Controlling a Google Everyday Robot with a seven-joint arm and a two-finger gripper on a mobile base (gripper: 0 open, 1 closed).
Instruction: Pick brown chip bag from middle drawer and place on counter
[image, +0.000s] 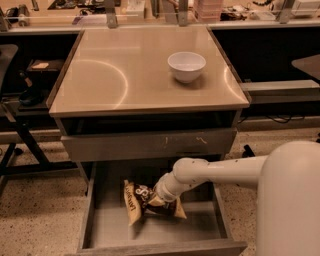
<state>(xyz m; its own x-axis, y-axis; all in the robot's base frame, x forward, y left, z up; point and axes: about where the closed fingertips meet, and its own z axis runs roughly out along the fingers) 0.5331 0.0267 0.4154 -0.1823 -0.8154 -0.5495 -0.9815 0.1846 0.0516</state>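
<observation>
The brown chip bag is in the open middle drawer, below the cabinet. It is crumpled and tilted, with its cream end to the left. My gripper reaches down into the drawer from the right and is shut on the middle of the bag. Its fingertips are buried in the bag's folds. The white arm runs from the lower right. The beige counter is above the drawers.
A white bowl stands on the right rear of the counter. A closed grey drawer front with pale scratch marks overhangs the open drawer. A cluttered workbench runs behind. A chair base stands at the left.
</observation>
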